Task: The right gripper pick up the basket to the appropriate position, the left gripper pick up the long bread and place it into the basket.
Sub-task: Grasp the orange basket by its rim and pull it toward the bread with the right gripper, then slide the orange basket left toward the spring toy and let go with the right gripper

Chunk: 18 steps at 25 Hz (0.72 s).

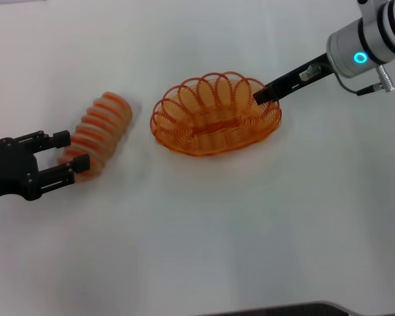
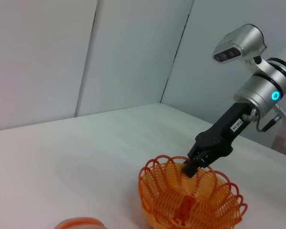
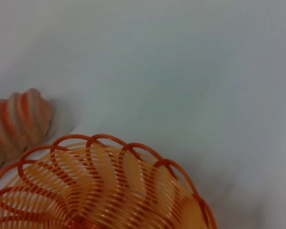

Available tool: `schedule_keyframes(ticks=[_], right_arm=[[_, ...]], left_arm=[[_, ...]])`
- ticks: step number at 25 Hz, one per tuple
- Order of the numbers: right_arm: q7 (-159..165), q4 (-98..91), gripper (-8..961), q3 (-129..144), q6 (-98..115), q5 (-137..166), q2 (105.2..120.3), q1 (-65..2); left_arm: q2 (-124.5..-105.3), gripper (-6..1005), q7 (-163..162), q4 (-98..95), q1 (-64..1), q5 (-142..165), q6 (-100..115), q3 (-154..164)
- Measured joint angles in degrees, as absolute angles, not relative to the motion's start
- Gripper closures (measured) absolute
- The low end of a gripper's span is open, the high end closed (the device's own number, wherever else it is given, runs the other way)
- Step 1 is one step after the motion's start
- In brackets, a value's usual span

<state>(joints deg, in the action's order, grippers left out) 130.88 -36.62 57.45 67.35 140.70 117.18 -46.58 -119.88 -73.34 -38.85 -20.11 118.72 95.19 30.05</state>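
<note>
We judge the elongated tan, orange-striped long bread (image 1: 96,133) soft: the spread left end effector (image 1: 64,158) hovers over one end. The right end effector (image 1: 262,94) pinches the oval orange wire basket's (image 1: 214,118) rim.

My right end effector (image 1: 263,94) grips the basket (image 1: 214,118) rim; my left end effector (image 1: 64,158) straddles the long bread (image 1: 97,131), open.

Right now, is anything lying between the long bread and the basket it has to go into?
Nothing visible: only bare white table separates the long bread from the basket. The right end effector sits at the basket's far-right rim, away from that path.
</note>
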Motion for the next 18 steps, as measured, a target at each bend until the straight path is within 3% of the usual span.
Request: schedule_keyframes(ticks=[3, 18], right_arm=[[130.9, -37.1, 876, 56.0, 69.3, 140.3, 116.95, -46.3], [131.3, -39.5, 879, 48.4, 78.3, 140.0, 117.0, -46.1]], left_arm=[[-119.88, 343, -73.2, -38.8, -20.1, 118.7, 95.2, 30.1], [-119.97, 344, -71.9, -38.9, -20.2, 118.7, 95.3, 30.1]])
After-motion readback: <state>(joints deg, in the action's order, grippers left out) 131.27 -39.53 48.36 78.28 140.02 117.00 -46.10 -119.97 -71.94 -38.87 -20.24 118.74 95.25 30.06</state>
